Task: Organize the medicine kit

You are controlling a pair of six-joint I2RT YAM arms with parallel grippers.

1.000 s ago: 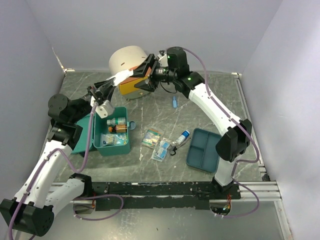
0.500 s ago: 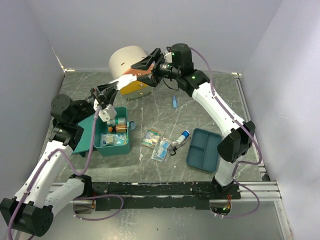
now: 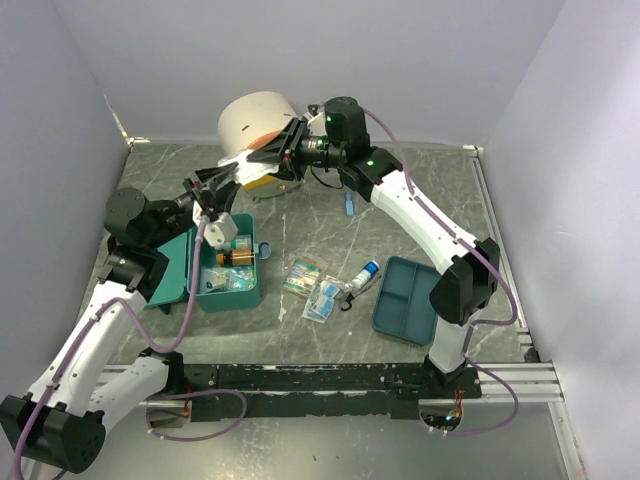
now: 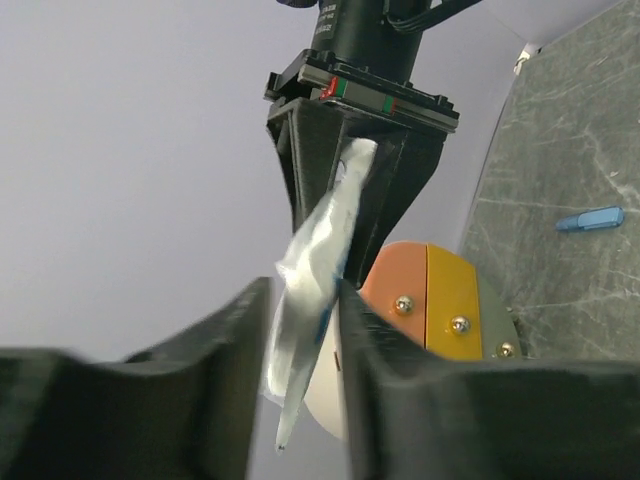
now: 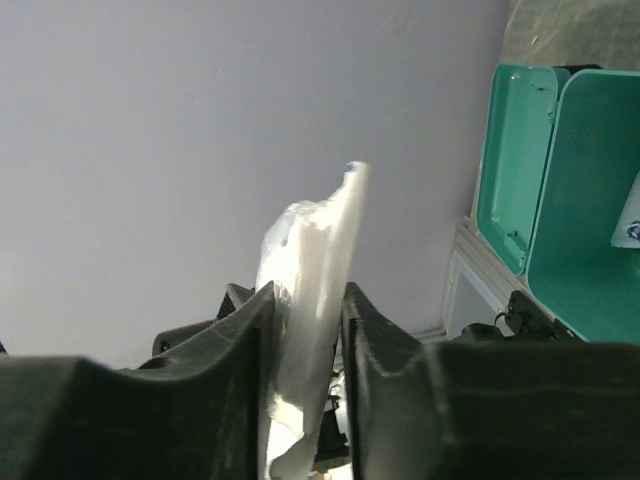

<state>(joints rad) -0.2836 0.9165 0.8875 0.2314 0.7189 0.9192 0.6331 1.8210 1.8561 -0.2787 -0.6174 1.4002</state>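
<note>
Left gripper (image 3: 222, 184) is shut on one end of a crumpled white plastic pouch (image 3: 245, 166). The other end is pinched between the fingers of the right gripper (image 3: 278, 157). The pouch is held in the air between them, upper left of centre in the overhead view, in front of a cream rounded cabinet (image 3: 255, 115). Below both grippers, nearer the left one, the teal-green rectangular plastic medicine kit (image 3: 228, 300) is seen lying open on the grey marbled table (image 3: 330, 225).

Packets (image 3: 304, 274) on desk (image 3: 420, 215): print too small to read.
Bottles (image 3: 237, 258) in medicine kit (image 3: 232, 295): labels illegible.
Pouch (image 4: 318, 270): blue mark, unreadable.
</note>
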